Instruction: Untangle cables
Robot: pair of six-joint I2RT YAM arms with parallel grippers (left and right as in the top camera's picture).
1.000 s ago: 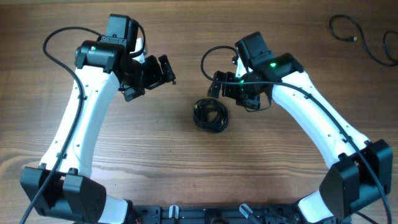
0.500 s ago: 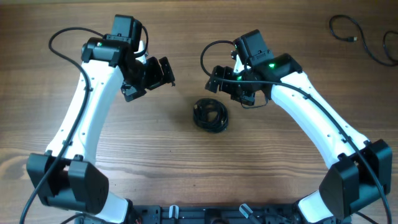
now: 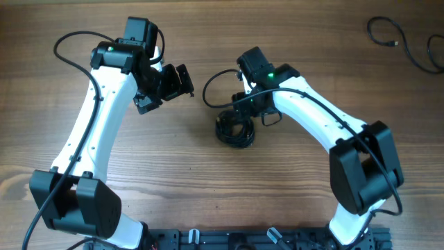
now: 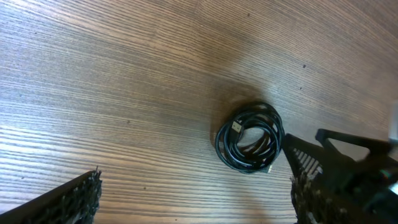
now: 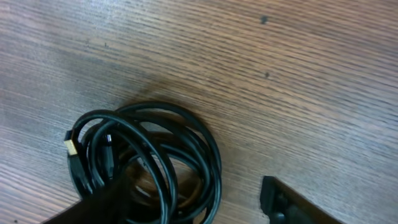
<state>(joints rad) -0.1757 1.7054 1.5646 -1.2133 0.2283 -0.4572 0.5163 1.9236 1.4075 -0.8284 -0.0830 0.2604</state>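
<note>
The cables are a small coiled black bundle on the wooden table at the centre. My right gripper hangs open right over the bundle's far edge. In the right wrist view the bundle fills the lower left, with a gold plug end. One right finger lies over the coil and the other stands beside it on bare wood. My left gripper is open and empty, up and left of the bundle. The left wrist view shows the bundle ahead of its wide-apart fingers.
Two separate loose black cables lie at the far right back of the table, one looped and one curved at the edge. The right gripper's black body shows at the right of the left wrist view, beside the bundle.
My right arm has swung left and down, bringing its open gripper from right of the bundle to over it. The left arm shifted slightly at first, then held still.
</note>
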